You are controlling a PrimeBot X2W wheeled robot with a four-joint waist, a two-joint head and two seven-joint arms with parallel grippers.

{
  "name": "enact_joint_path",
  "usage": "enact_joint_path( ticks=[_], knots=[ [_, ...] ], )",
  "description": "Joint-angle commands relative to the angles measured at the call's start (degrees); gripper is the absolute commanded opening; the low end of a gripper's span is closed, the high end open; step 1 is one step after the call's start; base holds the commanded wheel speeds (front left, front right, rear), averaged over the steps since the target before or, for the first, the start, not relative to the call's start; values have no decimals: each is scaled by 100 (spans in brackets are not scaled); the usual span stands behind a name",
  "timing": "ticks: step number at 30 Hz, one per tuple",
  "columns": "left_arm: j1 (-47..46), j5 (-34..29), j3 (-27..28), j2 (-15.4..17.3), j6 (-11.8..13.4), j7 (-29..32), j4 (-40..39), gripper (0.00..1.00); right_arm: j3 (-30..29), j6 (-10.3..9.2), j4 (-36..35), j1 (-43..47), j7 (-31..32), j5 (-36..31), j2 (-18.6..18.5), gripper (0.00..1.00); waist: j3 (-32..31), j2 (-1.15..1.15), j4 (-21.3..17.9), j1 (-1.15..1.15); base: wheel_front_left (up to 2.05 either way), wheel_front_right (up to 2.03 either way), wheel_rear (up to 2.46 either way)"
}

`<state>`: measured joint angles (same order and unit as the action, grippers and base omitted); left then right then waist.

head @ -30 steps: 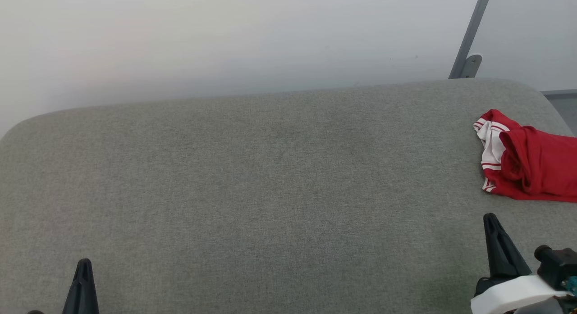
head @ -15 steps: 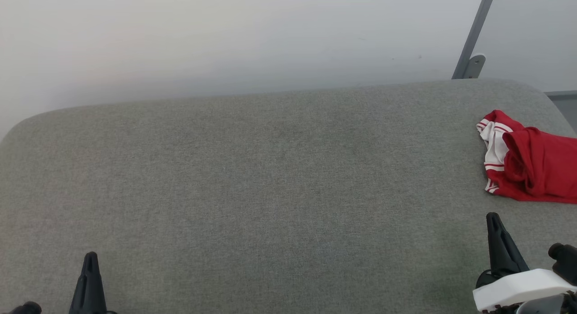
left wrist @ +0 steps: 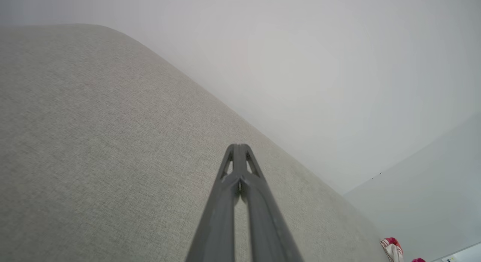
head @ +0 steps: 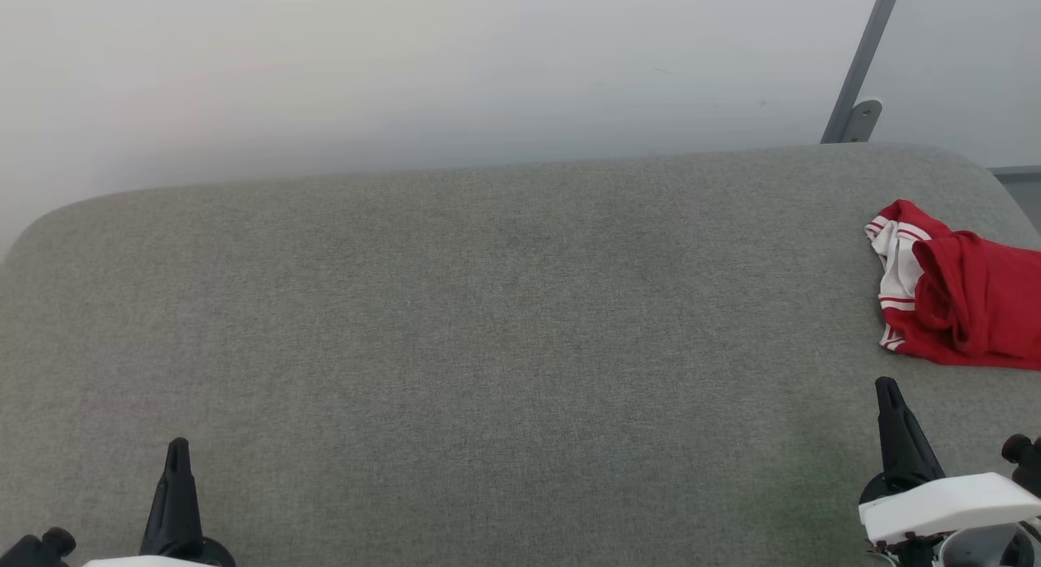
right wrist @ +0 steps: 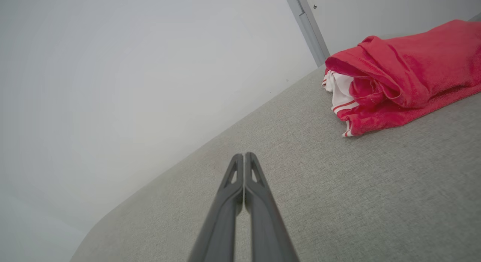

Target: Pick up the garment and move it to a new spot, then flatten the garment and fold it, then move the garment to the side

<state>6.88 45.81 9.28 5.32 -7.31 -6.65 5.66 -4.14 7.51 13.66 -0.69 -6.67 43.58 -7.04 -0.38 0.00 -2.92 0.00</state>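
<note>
Garment (head: 972,307), red with white striped trim, lies bunched in a loose heap at the far right of the grey fabric-topped bench (head: 488,323), partly cut off by the head view's right edge. The right wrist view shows its folds (right wrist: 398,74) resting on the fabric, white part tucked under red.

The right pincer (head: 887,390) hovers low over the bench just short of the heap, not touching it, its fingers pressed together and pointing away from the robot. The left pincer (head: 177,451), also pressed together and holding nothing, sits well apart at the lower left. A grey metal post (head: 864,71) stands against the pale wall (head: 407,71) behind.
</note>
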Motion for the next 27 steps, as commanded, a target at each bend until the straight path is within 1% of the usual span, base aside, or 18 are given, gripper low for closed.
enact_joint_path(
  ticks=[1,6,9,27],
  knots=[
    [-170,186,-3,23,-9,45,-26,0,-33,-1,-56,-177,45,201,-3,0,1,0,5,0,0,0,0],
    [-244,472,-21,6,-10,128,29,0,-47,-1,-51,-199,128,502,24,0,3,0,17,0,0,0,0],
    [-318,753,-37,-10,-11,208,80,0,-61,-1,-46,-225,207,789,50,0,6,0,30,0,0,0,0],
    [-603,1808,-99,-68,-15,514,285,0,-109,-1,-25,-323,513,1891,151,0,16,0,83,0,0,0,0]
  ],
)
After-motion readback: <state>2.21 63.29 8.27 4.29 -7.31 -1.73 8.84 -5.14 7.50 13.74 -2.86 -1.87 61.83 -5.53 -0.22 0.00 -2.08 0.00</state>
